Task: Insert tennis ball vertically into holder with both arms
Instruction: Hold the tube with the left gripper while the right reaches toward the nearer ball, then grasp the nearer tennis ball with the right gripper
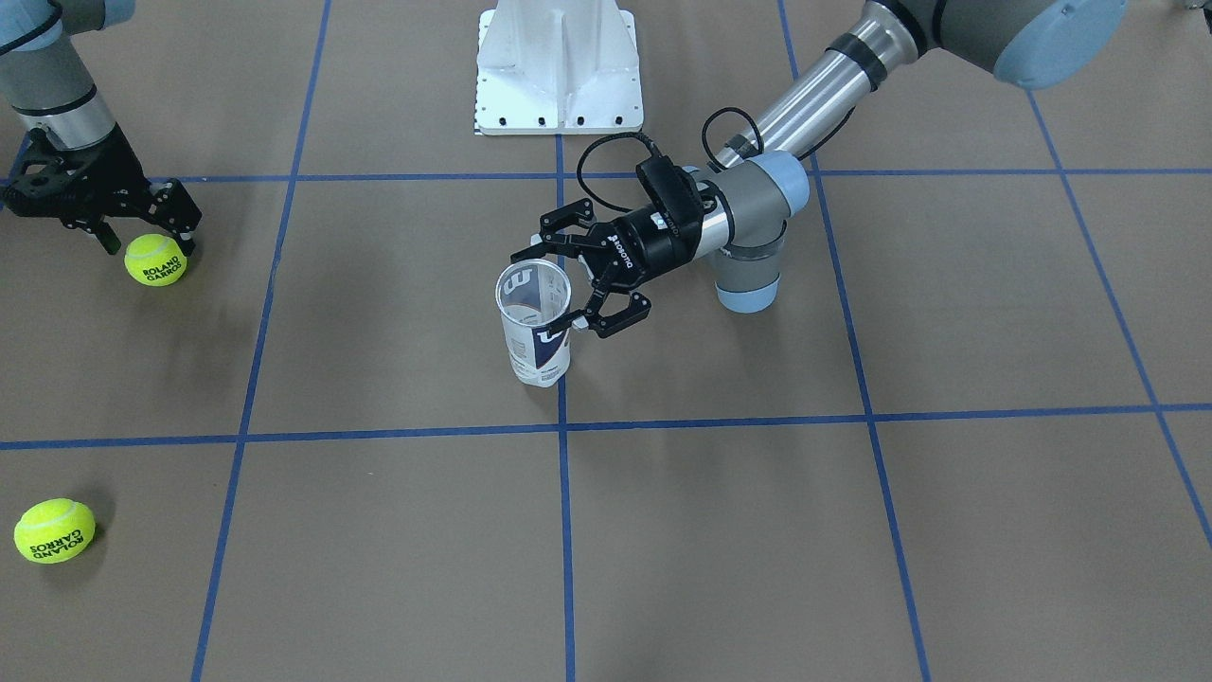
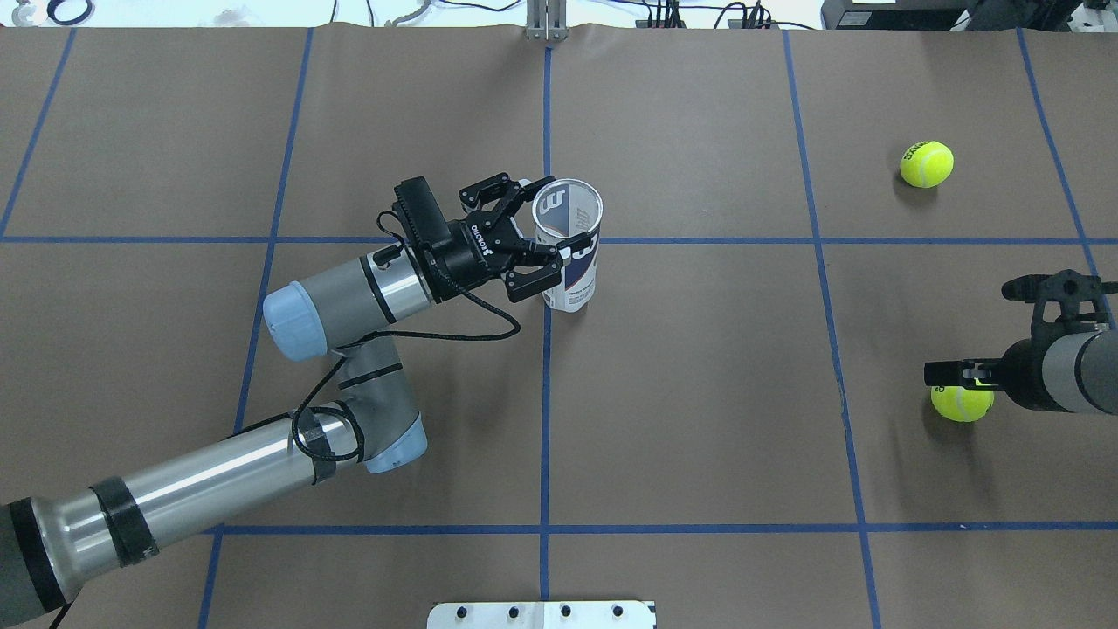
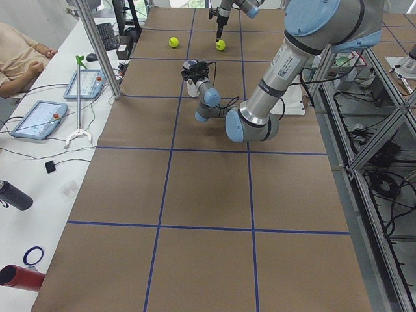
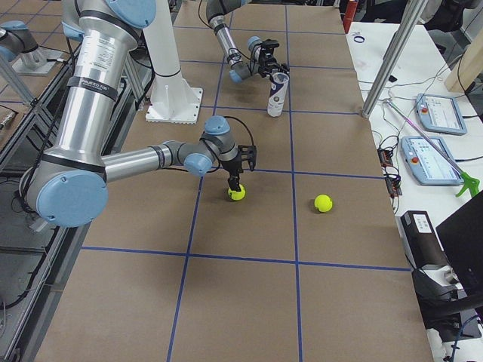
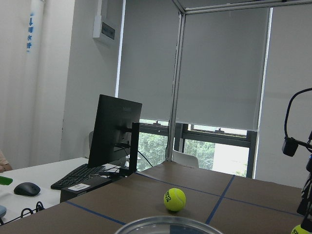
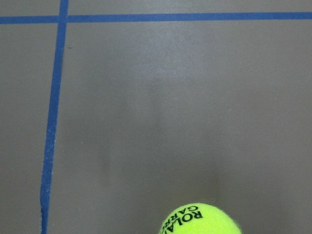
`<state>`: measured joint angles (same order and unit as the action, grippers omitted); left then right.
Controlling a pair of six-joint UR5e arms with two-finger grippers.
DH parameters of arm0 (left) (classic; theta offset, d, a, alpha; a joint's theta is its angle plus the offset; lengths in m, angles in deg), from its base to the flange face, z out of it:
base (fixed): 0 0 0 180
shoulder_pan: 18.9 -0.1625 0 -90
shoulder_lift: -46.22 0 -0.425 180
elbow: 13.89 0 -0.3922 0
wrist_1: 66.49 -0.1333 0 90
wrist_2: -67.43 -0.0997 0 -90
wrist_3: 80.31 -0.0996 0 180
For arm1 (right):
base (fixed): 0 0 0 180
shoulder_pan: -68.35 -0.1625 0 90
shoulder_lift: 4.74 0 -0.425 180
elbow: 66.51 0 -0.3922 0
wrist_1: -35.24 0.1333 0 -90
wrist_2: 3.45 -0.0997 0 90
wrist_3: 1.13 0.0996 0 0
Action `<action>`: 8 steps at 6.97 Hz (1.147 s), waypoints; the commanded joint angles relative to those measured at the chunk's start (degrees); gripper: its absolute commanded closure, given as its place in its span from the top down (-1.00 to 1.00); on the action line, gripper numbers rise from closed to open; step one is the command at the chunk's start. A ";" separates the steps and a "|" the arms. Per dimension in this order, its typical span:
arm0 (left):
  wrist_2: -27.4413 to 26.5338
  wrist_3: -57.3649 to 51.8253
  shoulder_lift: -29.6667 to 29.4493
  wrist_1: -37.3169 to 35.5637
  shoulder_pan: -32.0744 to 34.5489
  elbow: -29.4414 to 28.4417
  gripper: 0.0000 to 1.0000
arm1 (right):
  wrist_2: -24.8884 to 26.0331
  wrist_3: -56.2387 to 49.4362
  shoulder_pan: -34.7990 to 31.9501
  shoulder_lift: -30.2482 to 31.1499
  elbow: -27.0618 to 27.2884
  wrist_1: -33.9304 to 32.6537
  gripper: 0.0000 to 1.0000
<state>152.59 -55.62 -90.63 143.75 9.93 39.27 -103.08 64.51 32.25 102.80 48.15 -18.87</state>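
The holder (image 1: 537, 343), a clear can with a navy and white label, stands upright near the table's middle and also shows in the overhead view (image 2: 572, 271). My left gripper (image 1: 543, 292) is open, with one finger on each side of the holder near its rim. A tennis ball (image 1: 156, 260) lies on the table under my right gripper (image 1: 151, 239), which is open with its fingers around the top of the ball. The ball's top shows in the right wrist view (image 6: 200, 220). The holder's rim (image 5: 168, 225) shows at the bottom of the left wrist view.
A second tennis ball (image 1: 54, 530) lies apart, farther from the robot; it also shows in the overhead view (image 2: 927, 163). The white pedestal base (image 1: 559, 66) stands at the robot's side of the table. Blue tape lines grid the brown surface.
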 commanded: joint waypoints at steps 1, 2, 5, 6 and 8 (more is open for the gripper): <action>0.00 0.00 0.00 -0.09 0.00 0.02 0.74 | 0.76 -0.51 0.85 0.91 -0.84 2.93 0.99; 0.00 0.00 -0.09 -0.09 0.00 0.02 0.73 | 0.84 -1.56 0.76 1.35 -2.93 4.96 0.99; 0.00 0.00 -0.09 -0.09 0.00 0.02 0.73 | 0.84 -2.01 0.85 1.10 -7.44 11.57 0.97; 0.00 0.00 -0.09 -0.18 0.00 0.02 0.73 | 0.58 -1.83 0.85 1.10 -7.44 11.57 0.31; 0.00 0.00 -0.09 -0.18 0.00 0.10 0.73 | 0.49 -1.74 0.94 1.18 -7.35 11.57 -0.95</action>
<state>152.59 -55.62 -90.72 143.58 9.93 39.31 -102.52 62.67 33.15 103.96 40.78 -7.35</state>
